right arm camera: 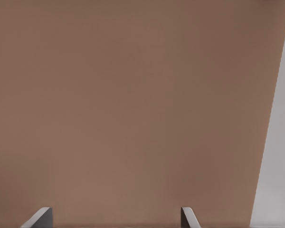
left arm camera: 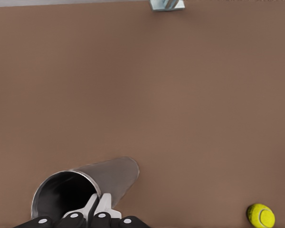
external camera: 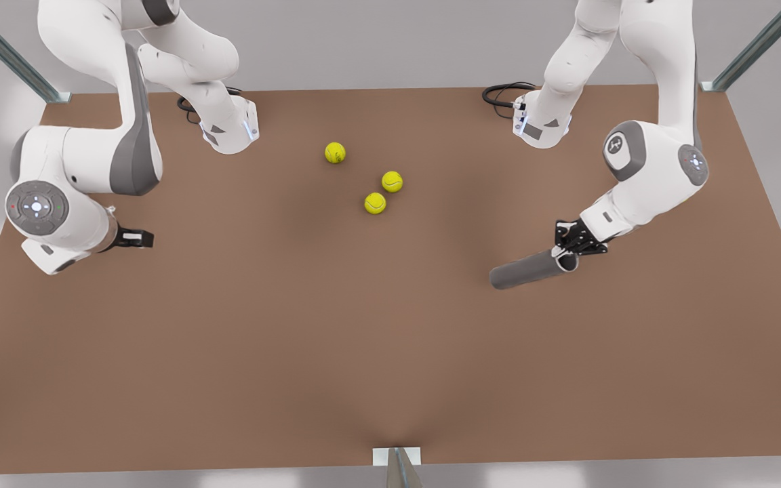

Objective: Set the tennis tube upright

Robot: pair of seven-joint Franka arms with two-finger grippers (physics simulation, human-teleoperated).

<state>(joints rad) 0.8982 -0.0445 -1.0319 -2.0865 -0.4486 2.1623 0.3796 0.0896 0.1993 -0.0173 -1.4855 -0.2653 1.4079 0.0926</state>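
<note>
Tennis tube [external camera: 529,270]: We see it tilted, its open end raised off the brown table [external camera: 295,352], toward the front view's right. Its open end with the silvery rim points at the arm there. The closed end points toward the middle of the table.

Left gripper [external camera: 567,252]: It is at the tube's open end. In the left wrist view the fingers [left arm camera: 99,205] are pinched together on the rim of the tube [left arm camera: 88,185], one inside and one outside.

Right gripper [external camera: 141,238]: It waits at the front view's left, well apart from the tube. In the right wrist view its fingertips [right arm camera: 40,218] are spread apart with nothing between them.

Tennis balls [external camera: 375,203]: Three yellow ones sit near the middle of the table, away from the tube.

Step in hand: We think the rim is caught and the tube's rim end is already lifted.

Next move: We think the left gripper must lift the rim end further up and swing it over the closed end, so the tube stands on its bottom.
</note>
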